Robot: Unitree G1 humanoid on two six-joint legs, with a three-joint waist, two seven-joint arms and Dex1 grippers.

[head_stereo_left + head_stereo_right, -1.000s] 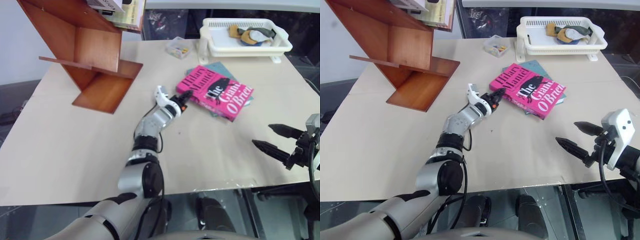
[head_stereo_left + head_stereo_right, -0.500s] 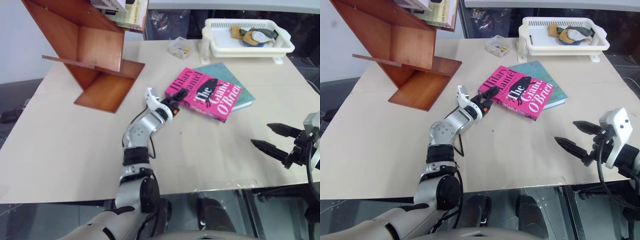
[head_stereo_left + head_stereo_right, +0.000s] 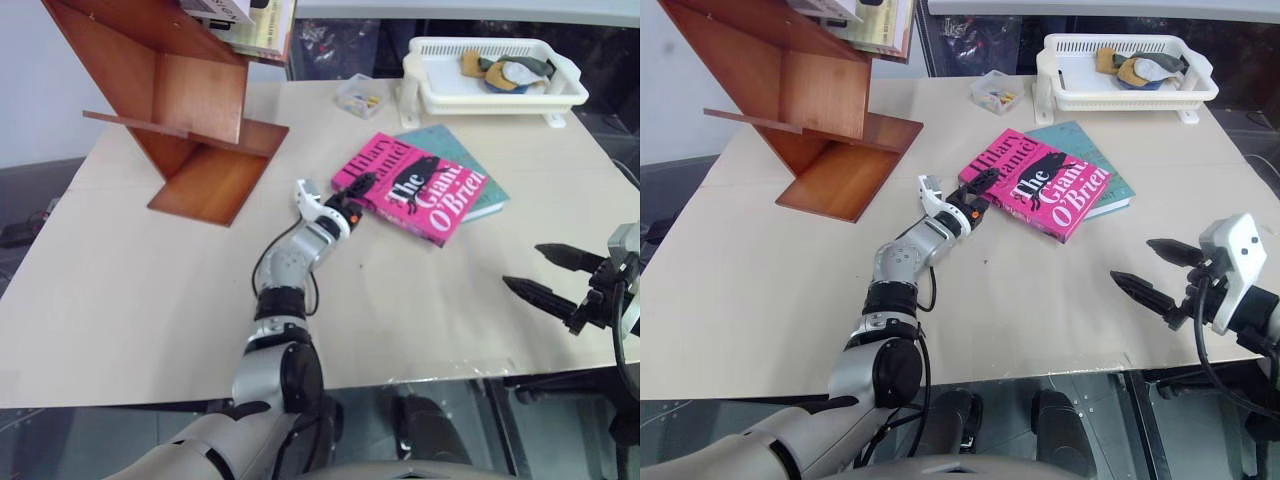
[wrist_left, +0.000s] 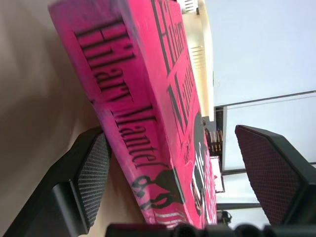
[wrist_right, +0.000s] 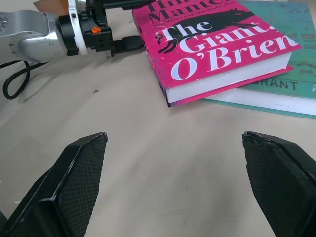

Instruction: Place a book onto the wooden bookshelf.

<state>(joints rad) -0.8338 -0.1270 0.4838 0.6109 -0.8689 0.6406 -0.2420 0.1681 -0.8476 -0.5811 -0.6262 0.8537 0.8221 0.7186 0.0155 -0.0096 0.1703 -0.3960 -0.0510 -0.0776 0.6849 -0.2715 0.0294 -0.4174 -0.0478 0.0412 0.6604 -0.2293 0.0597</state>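
Where pink book point(image 3: 415, 186) overlaps teal book point(image 3: 474, 185)

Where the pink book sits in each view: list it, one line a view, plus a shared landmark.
Left eye view: the pink book lies right of centre, on the teal book.
Right eye view: the same, by the left gripper.
Left wrist view: its spine runs between the open fingers.
Right wrist view: at the upper middle, page edges showing.
Shared landmark: the black "Hilary Mantel" lettering.

Glossy pink hardcover book point(image 3: 412, 187); smooth reddish wooden bookshelf point(image 3: 190, 110); white plastic basket point(image 3: 492, 88).
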